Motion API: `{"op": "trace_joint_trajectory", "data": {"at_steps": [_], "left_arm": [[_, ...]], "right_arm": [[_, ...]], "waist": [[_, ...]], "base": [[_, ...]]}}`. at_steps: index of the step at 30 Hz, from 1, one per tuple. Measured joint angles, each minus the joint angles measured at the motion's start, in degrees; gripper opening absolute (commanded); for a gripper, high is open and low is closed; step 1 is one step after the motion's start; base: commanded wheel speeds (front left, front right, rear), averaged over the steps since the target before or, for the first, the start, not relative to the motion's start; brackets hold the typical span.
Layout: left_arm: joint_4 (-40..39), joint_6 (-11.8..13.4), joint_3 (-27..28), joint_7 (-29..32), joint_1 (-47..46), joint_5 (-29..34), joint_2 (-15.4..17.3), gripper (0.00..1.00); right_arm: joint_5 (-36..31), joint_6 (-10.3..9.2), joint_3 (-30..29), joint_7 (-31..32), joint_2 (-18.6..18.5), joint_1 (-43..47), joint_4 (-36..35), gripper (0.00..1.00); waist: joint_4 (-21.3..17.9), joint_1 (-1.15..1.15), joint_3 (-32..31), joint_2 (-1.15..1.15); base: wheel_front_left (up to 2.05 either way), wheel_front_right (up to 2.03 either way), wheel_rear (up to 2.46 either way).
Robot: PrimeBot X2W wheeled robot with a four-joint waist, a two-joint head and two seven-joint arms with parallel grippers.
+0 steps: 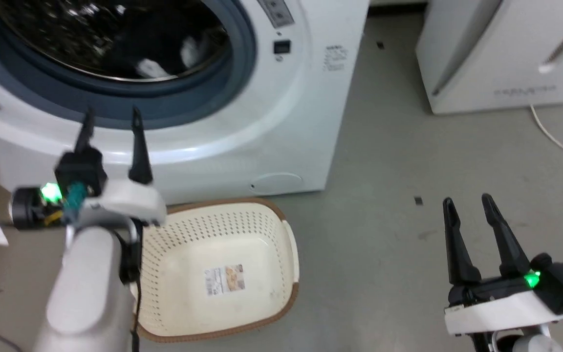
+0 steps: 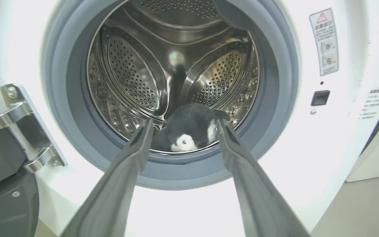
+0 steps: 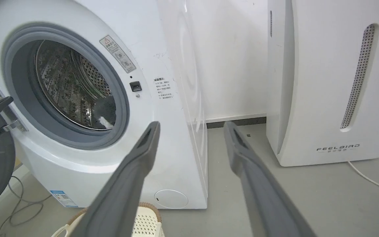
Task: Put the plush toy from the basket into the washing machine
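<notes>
Room: smooth grey floor (image 1: 384,205), open stretch between the two units. On it, large white front-loading washing machine (image 1: 271,127), grey rubber door ring, round door swung open at left. Well apart to the right, white FEELBIRD appliance (image 3: 321,82). Just before the washer, cream perforated plastic basket (image 1: 179,254), brown rim. Low in the steel drum, near the front lip: fluffy black plush toy (image 2: 189,126), white patches. Left gripper (image 1: 112,113): fingers spread, nothing held, before the door ring. Right gripper (image 1: 467,199): fingers apart, nothing held, over bare floor.
</notes>
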Motion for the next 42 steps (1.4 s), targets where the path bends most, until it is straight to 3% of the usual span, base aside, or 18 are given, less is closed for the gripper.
{"op": "trace_joint_trajectory", "data": {"at_steps": [19,28,29,42], "left_arm": [[-15.97,0.59,1.87,-0.01,26.41,4.45,-5.35,1.0],[-17.57,-0.4,2.52,0.0,31.55,4.38,-6.06,1.0],[-17.56,-0.68,2.54,0.0,31.78,4.39,-6.19,0.0],[-17.71,-0.98,2.47,1.11,31.76,4.37,-6.33,0.0]], "right_arm": [[-2.5,0.0,-2.74,0.0,0.0,7.62,0.18,1.0],[-2.5,0.0,-3.27,0.0,0.0,9.49,0.69,1.0],[-2.5,0.0,-3.3,0.0,0.0,9.56,0.75,0.0],[-2.87,0.0,-3.27,0.94,0.0,9.51,0.74,0.0]], "waist": [[6.75,0.0,-10.79,0.0],[7.99,0.0,-12.32,0.0],[8.07,0.0,-12.35,0.0],[7.98,0.01,-12.47,0.0]], "base": [[0.0,0.0,0.0],[0.0,0.0,0.0],[0.0,0.0,0.0],[0.0,0.0,0.0]]}}
